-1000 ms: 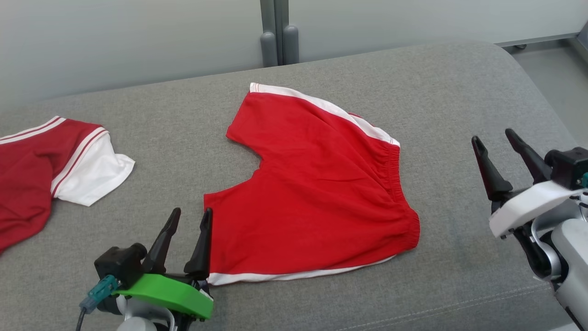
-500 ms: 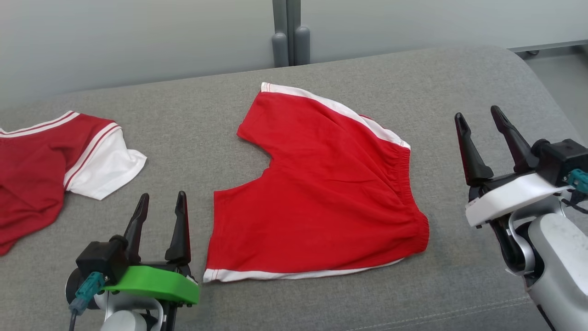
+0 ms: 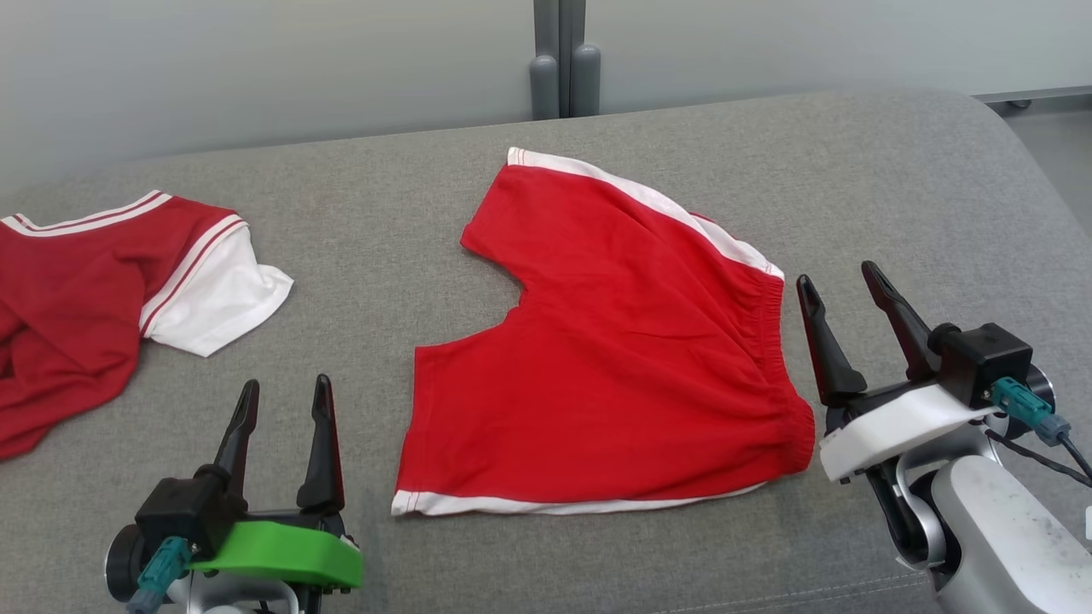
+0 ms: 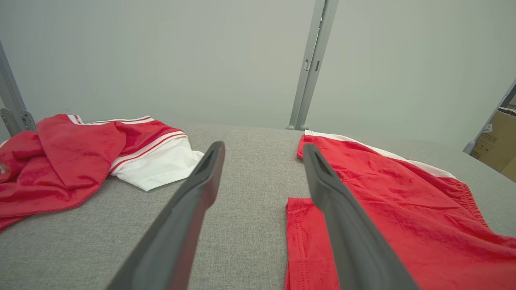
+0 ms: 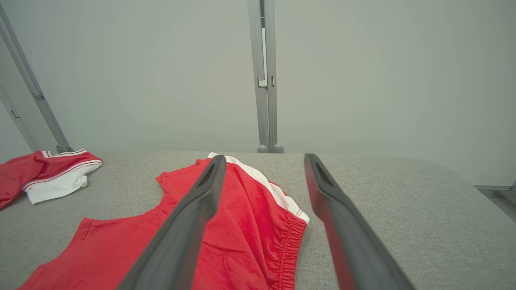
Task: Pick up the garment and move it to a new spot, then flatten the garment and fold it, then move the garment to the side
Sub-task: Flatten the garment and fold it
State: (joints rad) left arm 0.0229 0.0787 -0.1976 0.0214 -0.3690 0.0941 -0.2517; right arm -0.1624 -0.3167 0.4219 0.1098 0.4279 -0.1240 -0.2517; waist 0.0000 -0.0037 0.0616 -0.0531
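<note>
Red shorts lie flat, seemingly ready to fold; left gripper at 9 o'clock, right gripper at 3, jaws open and empty, must pinch edges

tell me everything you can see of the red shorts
The red shorts look like soft knit cloth, with white stripes along the far and near edges and a gathered waistband on the right. They lie spread flat, lightly wrinkled, on the gray cushion. Neither open tool touches them: left tool beside the near leg, right tool beside the waistband.
</note>
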